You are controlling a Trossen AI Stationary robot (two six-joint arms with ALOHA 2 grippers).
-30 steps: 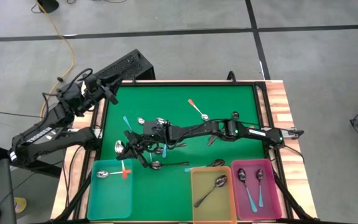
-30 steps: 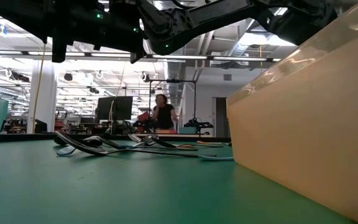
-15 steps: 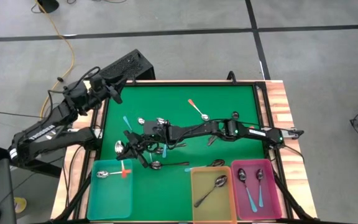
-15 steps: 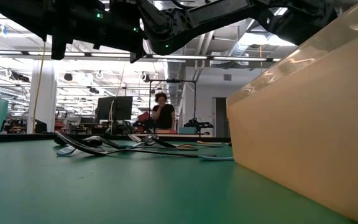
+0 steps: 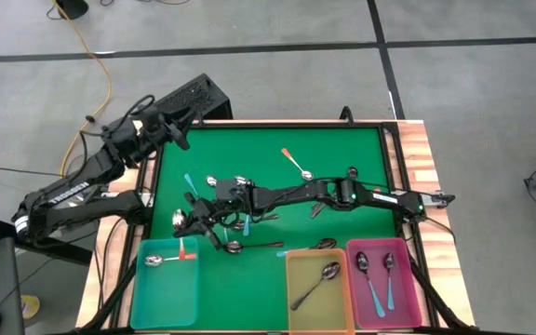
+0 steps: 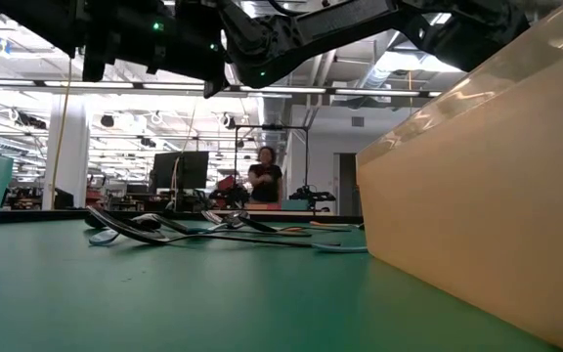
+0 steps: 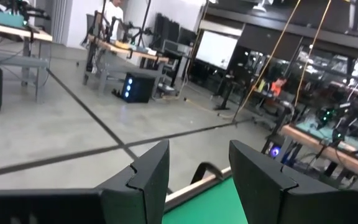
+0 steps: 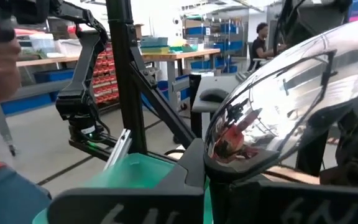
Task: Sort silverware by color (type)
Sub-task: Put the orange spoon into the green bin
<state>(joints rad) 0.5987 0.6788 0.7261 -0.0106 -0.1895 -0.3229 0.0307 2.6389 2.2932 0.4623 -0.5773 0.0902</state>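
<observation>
From the high view, the right pincer point(image 5: 194, 221) sits at the left-centre of the green bench point(image 5: 342, 149), just above the teal plastic bin point(image 5: 166, 288), with its fingers clamped on a shiny metal spoon point(image 5: 178, 221). The scattered small spoons point(image 5: 240, 182) lie in a loose cluster mid-frame, one orange-handled spoon point(image 5: 295, 164) apart toward the upper centre. The teal bin holds an orange-handled spoon point(image 5: 170, 258); the yellow plastic bin point(image 5: 319, 293) and pink plastic bin point(image 5: 384, 288) at the lower right hold others. The left pincer point(image 5: 177, 131) hangs off the bench's upper-left corner, idle.

In the low view, the spoon pile point(image 6: 213, 227) lies flat mid-frame, the yellow bin's wall point(image 6: 477, 196) filling the right.

The left wrist view shows the left pincer's fingers point(image 7: 148, 177) standing apart with nothing between them.

The right wrist view shows a polished spoon bowl point(image 8: 278, 106) gripped close to the lens, the teal bin point(image 8: 129, 168) beyond.

The step looks like a carry: a spoon is lifted and awaits delivery. Its handle colour cannot be told here, so the next move calls for matching it to the right bin before release.
</observation>
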